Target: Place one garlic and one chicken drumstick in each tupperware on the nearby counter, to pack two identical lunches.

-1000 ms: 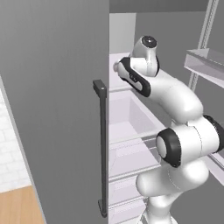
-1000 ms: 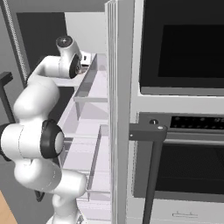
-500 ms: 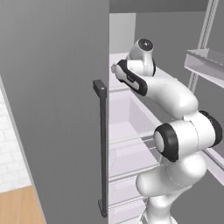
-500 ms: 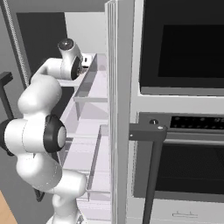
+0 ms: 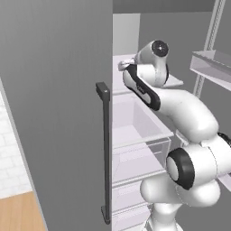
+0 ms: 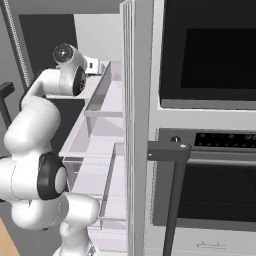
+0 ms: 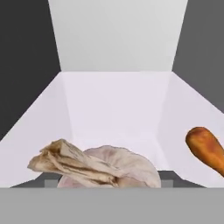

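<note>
We are gripping a garlic on the fridge shelf, a chicken drumstick lying nearby.

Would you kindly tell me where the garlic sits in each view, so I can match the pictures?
Left base view: not visible.
Right base view: not visible.
Hand view: the garlic at bottom centre, a chicken drumstick to its right.
Shared landmark: the white fridge shelf.
</note>
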Robot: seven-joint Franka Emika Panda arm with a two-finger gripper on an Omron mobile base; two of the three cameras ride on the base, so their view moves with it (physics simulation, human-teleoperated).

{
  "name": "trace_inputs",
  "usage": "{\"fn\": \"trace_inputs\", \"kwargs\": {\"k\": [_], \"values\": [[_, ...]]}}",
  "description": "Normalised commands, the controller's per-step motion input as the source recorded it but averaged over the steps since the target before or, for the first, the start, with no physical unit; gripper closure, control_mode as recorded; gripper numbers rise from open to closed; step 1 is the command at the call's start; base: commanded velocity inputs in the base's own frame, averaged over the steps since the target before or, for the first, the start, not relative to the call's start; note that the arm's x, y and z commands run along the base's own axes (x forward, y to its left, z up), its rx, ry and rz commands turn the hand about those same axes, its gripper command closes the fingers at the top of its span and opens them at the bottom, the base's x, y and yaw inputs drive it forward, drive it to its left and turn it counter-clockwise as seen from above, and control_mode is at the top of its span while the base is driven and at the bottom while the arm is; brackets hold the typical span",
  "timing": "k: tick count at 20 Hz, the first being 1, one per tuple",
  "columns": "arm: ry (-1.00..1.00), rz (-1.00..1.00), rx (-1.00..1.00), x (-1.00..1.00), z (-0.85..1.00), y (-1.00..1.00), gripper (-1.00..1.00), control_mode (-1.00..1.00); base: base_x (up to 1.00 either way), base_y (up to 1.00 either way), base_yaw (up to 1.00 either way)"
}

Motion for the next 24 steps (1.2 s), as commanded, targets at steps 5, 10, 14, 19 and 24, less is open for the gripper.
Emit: {"fn": "trace_inputs", "kwargs": {"k": [5,10,14,19,24], "values": [[-0.65,0.0,0.0,-1.0,0.55,0.0,1.0,-1.0,0.0,0.0,0.0],[-0.23,0.0,0.02,-1.0,0.23,0.0,1.0,-1.0,0.0,0.0,0.0],[0.13,0.0,0.0,-1.0,-0.1,0.0,1.0,-1.0,0.0,0.0,0.0],[0.43,0.0,-0.01,-1.0,-0.08,0.01,1.0,-1.0,0.0,0.0,0.0],[0.66,0.0,-0.07,-0.94,-0.96,0.0,1.0,-1.0,0.0,0.0,0.0]]}}
